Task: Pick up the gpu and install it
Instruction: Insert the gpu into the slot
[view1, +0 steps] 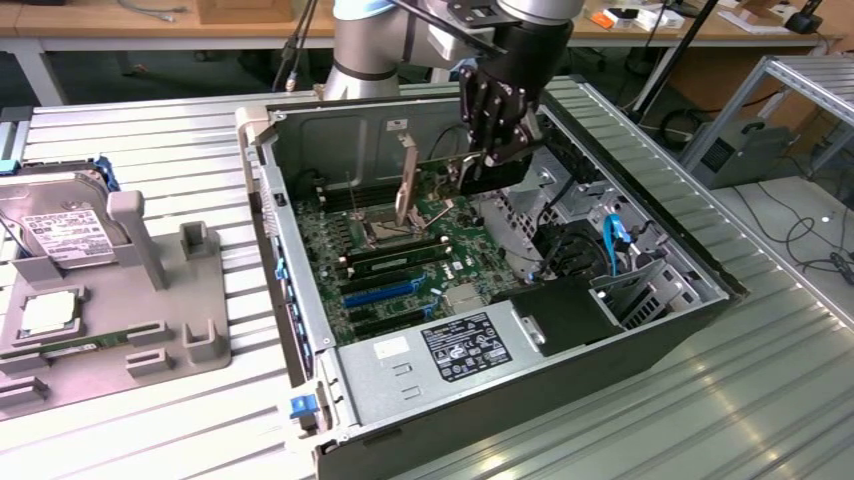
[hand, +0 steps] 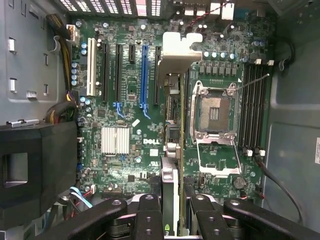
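While in the jaws, gpu (hand: 170, 192) inside case (view1: 387, 395) on ribbed table (view1: 747, 400), benches (view1: 134, 25) behind.

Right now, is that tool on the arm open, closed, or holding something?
Tool: closed on the gpu, held above the motherboard.

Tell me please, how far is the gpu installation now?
Done: the gpu is picked up. In hand: the gripper holds it edge-on above the motherboard inside the open case. Left: seating it; it does not look pressed into a slot yet.
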